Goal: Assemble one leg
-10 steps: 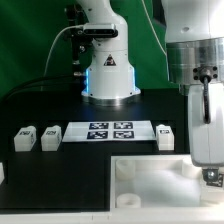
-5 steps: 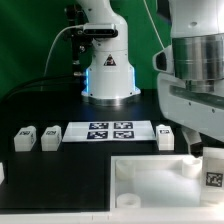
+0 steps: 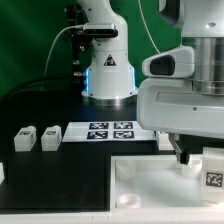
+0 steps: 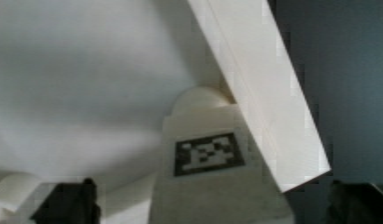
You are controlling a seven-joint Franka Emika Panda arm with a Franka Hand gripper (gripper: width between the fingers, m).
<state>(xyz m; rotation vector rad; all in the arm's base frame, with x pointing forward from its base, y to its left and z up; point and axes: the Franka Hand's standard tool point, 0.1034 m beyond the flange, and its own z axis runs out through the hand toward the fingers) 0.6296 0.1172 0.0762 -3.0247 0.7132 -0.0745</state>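
Note:
One leg [image 3: 213,172], a small white block with a black-and-white tag, stands upright in the near right corner of the large white square piece [image 3: 150,180]. My gripper [image 3: 200,155] hangs just above it, open, with its fingers apart from the leg's sides. In the wrist view the leg [image 4: 209,150] lies between the two dark fingers [image 4: 63,203], and the gripper [image 4: 209,208] straddles it without touching. Two more legs [image 3: 24,138] [image 3: 50,136] lie on the black table at the exterior view's left.
The marker board [image 3: 105,131] lies on the table between the loose legs and my arm. The robot base [image 3: 108,70] stands behind it. A white part [image 3: 2,172] shows at the left edge. The raised rim of the square piece [image 4: 259,80] runs beside the leg.
The gripper was down on the leg a second ago. It has since let go. The wrist has turned about its own axis. The leg stays standing in place.

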